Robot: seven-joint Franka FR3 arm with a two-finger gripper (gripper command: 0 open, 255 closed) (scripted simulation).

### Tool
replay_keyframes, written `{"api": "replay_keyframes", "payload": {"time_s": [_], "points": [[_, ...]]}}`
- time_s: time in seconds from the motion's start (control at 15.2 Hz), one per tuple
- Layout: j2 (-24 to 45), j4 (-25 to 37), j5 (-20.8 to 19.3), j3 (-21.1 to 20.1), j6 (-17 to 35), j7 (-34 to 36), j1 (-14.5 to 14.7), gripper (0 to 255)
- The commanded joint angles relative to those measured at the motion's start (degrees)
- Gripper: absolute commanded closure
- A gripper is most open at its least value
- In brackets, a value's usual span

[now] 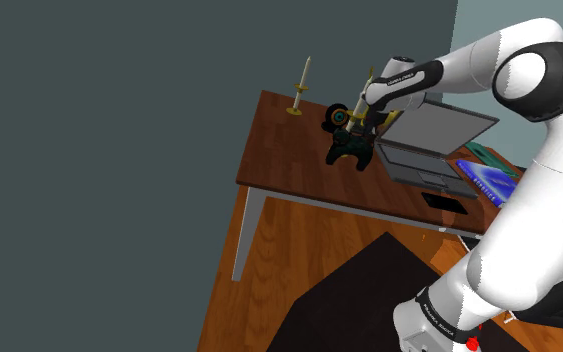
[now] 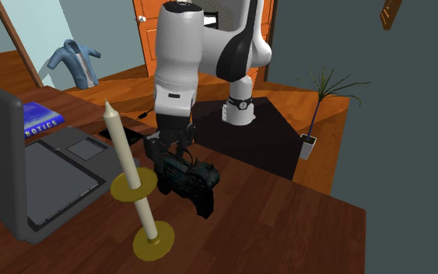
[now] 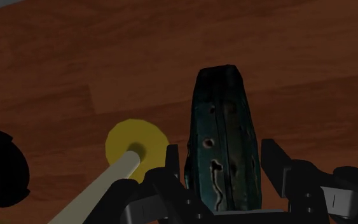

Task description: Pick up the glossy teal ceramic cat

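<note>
The cat (image 3: pixel 225 146) is dark, glossy teal with black patches, and sits lengthwise between my two black fingers (image 3: pixel 173 167). My gripper (image 3: pixel 222 159) is open around it. In the shoulder view the gripper (image 1: pixel 352 135) points down over the wooden table (image 1: pixel 289 165), with the cat (image 1: pixel 350 151) under it near the far end of the table. In the second exterior view the cat (image 2: pixel 190 181) stands on the table below the gripper (image 2: pixel 178 158).
A cream candle (image 2: pixel 125 148) on a yellow base stands close beside the gripper, with another yellow base (image 2: pixel 153 241) nearer the camera. A black round object (image 1: pixel 337 115) is just behind the cat. An open grey laptop (image 1: pixel 424 140), a blue book (image 1: pixel 484 180) and a flat black item (image 1: pixel 444 203) lie further along.
</note>
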State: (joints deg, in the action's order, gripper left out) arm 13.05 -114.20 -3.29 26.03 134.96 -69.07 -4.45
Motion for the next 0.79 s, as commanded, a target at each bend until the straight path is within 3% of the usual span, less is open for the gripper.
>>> {"api": "replay_keyframes", "payload": {"time_s": [0.0, 0.73], "points": [[-0.6, 0.5, -0.3, 0.0, -1.1, 0.1, 0.2, 255], [-4.2, 4.9, -1.8, 0.4, -8.9, 0.3, 0.7, 255]]}}
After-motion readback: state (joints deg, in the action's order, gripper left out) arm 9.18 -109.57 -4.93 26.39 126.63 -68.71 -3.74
